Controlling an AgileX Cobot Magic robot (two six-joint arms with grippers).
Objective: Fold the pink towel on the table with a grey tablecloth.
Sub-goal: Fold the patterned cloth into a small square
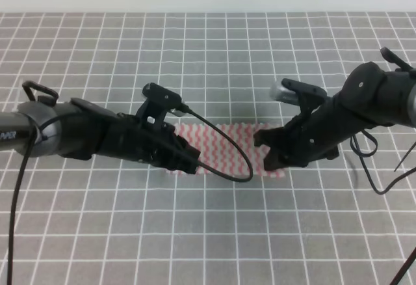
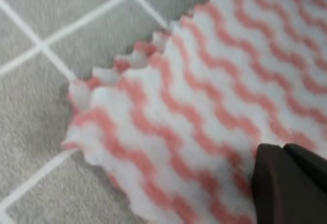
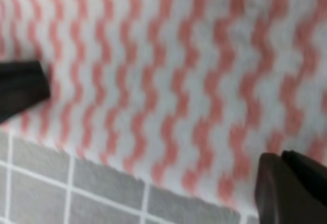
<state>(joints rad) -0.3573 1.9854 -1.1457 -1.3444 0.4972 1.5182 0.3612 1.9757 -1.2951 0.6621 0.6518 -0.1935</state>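
Pink towel [image 1: 224, 143]: lying flat on table [image 1: 208, 51], between left tool [image 1: 185, 160] and right tool [image 1: 268, 149] (both spread open, gripping nothing), each hovering at its own end.

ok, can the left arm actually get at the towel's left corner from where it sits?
Probably yes. The left end effector is right at the pink towel, at its left edge. The left wrist view shows a fingertip over the cloth and the corner lying bare on the grey tablecloth, nothing between.
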